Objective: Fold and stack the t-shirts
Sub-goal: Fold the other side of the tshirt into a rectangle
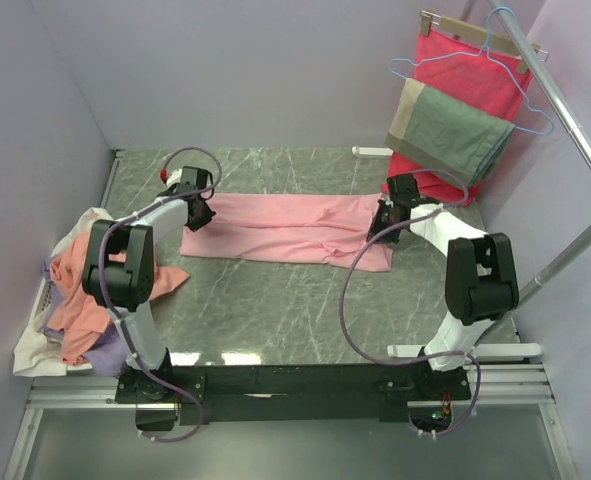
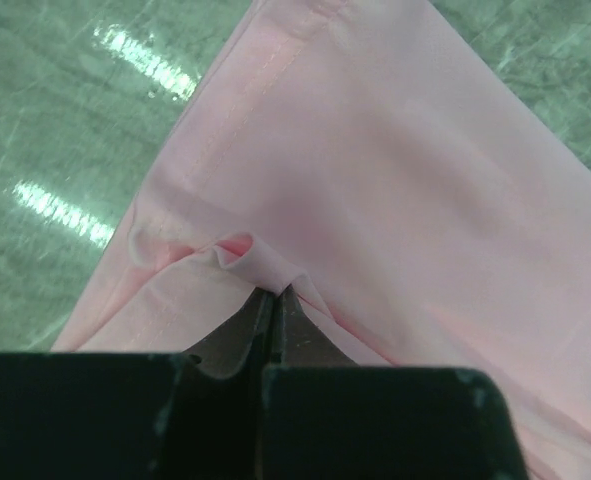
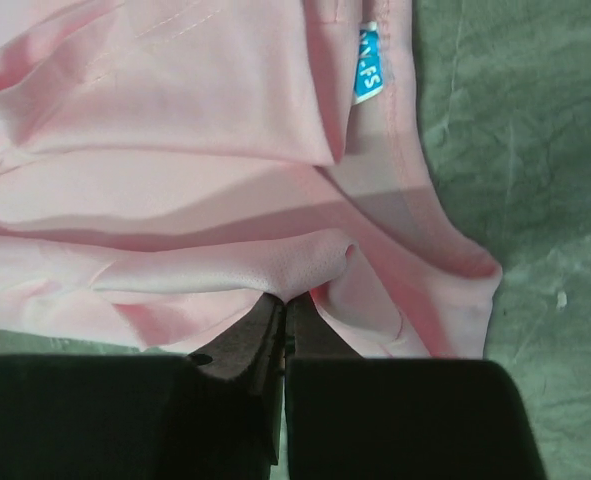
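A light pink t-shirt (image 1: 285,228) lies stretched out across the middle of the marble table. My left gripper (image 1: 197,212) pinches its left end; in the left wrist view the left gripper (image 2: 273,292) is shut on a small fold of the pink t-shirt (image 2: 395,180). At the right end, my right gripper (image 1: 383,225) holds the cloth too. The right wrist view shows the right gripper (image 3: 285,300) shut on a fold of the pink t-shirt (image 3: 175,170), close to its blue label (image 3: 367,76). A heap of salmon-orange, white and lilac t-shirts (image 1: 75,300) lies at the left edge.
A red cloth on a wooden clip hanger (image 1: 465,75) with a grey-green and beige cloth (image 1: 445,130) hangs from a rack at the back right. A slanted metal pole (image 1: 565,130) runs down the right side. Walls close in on the left and back.
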Available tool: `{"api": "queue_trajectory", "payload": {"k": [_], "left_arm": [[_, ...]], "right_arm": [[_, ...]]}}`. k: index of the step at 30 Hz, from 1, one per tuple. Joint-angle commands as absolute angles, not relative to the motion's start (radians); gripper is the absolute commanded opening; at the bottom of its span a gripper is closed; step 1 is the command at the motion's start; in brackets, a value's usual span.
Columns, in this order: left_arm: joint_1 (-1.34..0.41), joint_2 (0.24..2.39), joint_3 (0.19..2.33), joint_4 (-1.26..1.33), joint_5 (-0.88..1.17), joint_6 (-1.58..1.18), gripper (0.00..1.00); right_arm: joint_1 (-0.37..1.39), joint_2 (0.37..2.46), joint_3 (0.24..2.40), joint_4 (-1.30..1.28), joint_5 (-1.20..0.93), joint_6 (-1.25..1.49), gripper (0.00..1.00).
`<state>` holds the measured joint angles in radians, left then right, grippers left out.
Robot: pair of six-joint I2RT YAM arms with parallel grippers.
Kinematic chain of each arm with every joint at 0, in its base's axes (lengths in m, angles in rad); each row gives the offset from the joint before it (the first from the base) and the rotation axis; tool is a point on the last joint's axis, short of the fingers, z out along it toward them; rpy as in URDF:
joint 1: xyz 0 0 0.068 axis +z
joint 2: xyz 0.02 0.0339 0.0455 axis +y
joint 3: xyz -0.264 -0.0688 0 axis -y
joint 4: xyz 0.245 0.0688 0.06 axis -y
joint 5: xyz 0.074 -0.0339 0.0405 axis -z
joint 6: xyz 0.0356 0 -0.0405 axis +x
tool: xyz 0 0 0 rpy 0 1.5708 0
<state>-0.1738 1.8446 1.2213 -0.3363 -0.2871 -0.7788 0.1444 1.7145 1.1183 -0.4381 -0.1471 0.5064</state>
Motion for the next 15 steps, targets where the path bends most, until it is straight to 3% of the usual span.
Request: {"api": "queue_trajectory", "payload": {"k": [1, 5, 8, 10, 12, 15], "left_arm": [[-0.175, 1.907, 1.293, -0.314, -0.33, -0.749, 0.01], [-0.173, 1.944, 1.318, -0.29, -0.344, -0.723, 0.08], [-0.17, 1.953, 1.327, -0.264, -0.368, -0.701, 0.15], [-0.166, 1.954, 1.341, -0.256, -0.377, -0.689, 0.2], [-0.161, 1.957, 1.356, -0.258, -0.37, -0.684, 0.22], [-0.161, 1.96, 1.359, -0.265, -0.364, -0.684, 0.3]], "right_arm": [[0.133, 1.77, 1.196, -0.419, -0.115, 0.479, 0.0], [0.127, 1.825, 1.247, -0.406, -0.033, 0.457, 0.11], [0.124, 1.847, 1.292, -0.4, 0.033, 0.44, 0.11], [0.121, 1.85, 1.313, -0.379, 0.069, 0.424, 0.03], [0.12, 1.856, 1.339, -0.382, 0.084, 0.425, 0.04], [0.12, 1.885, 1.379, -0.396, 0.063, 0.403, 0.19]]}}
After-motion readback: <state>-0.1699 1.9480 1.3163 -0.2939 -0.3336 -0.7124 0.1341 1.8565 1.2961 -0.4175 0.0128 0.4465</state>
